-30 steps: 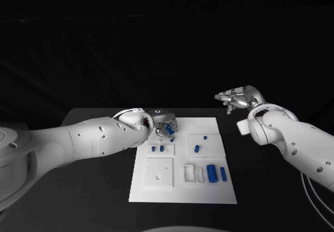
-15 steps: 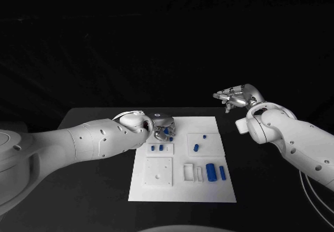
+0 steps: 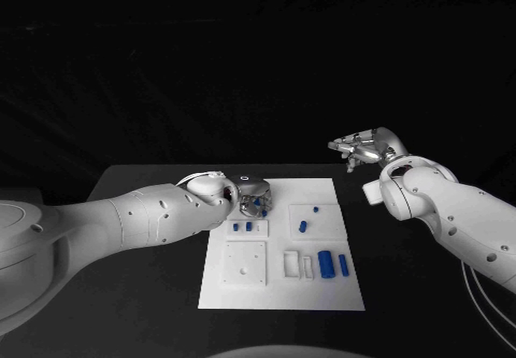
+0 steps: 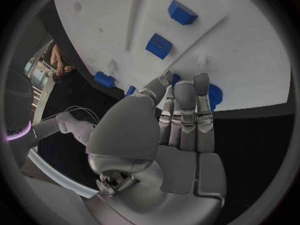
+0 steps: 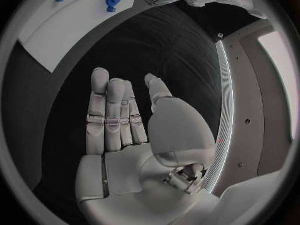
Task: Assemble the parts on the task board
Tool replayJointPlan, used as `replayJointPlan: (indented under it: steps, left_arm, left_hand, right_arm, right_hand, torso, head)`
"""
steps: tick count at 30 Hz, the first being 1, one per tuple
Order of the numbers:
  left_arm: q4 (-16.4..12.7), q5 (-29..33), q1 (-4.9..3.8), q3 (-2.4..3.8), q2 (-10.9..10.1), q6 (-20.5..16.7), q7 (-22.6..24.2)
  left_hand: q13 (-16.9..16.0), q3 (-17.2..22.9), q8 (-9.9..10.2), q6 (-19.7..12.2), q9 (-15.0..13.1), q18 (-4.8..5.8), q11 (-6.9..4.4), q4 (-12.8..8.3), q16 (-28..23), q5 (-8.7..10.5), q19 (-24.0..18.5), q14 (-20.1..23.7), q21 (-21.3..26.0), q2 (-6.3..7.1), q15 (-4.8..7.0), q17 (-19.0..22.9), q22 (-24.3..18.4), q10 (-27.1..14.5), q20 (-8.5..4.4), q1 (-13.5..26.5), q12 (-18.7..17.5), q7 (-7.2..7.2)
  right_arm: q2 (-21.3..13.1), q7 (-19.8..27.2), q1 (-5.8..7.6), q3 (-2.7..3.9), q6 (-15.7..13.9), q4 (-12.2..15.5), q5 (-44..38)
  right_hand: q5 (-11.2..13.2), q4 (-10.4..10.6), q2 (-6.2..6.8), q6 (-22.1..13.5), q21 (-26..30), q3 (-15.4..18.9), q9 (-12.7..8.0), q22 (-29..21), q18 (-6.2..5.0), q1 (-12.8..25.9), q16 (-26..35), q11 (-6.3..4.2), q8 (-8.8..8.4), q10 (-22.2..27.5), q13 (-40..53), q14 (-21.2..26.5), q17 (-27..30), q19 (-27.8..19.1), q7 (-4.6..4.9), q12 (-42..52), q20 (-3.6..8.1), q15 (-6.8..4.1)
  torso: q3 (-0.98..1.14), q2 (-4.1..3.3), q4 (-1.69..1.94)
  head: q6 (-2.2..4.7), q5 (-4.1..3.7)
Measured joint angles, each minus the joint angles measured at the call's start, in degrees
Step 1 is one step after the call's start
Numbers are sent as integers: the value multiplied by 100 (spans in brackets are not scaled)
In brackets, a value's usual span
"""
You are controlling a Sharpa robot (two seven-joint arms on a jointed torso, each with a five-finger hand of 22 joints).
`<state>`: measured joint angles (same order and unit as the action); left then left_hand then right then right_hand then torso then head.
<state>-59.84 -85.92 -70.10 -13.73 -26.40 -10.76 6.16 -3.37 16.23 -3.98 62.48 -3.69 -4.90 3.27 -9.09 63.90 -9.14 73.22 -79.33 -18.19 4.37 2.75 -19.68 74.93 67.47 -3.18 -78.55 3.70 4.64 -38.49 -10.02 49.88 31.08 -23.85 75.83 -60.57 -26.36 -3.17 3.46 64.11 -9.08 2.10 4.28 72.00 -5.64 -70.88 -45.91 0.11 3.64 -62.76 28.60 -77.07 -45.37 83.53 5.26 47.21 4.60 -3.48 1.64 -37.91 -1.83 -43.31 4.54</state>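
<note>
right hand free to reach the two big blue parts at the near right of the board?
Probably yes. The right hand is open, empty and raised beyond the task board's far right corner. The two big blue parts lie uncovered near the right edge, and the left hand works at the far left, out of the way.

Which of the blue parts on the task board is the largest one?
The thick blue cylinder near the task board's front right; the slimmer blue part lies beside it.
</note>
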Motion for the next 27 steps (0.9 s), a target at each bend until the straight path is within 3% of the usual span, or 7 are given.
replayJointPlan:
  steps: [27]
  left_arm:
    - [207,0,79,21,140,18,-18]
  left_hand:
    - [-4,4,0,138,-1,0,-39,186,33,89,30,-31,-11,-86,31,-15,-2,39,-30,39,6,16]
  right_arm:
    - [10,7,0,-1,21,11,4]
  right_hand:
    - [0,16,0,3,0,-16,1,3,0,0,0,0,0,0,-5,0,5,0,-3,0,0,0]
  torso:
    - [0,3,4]
  head:
    - [-39,-14]
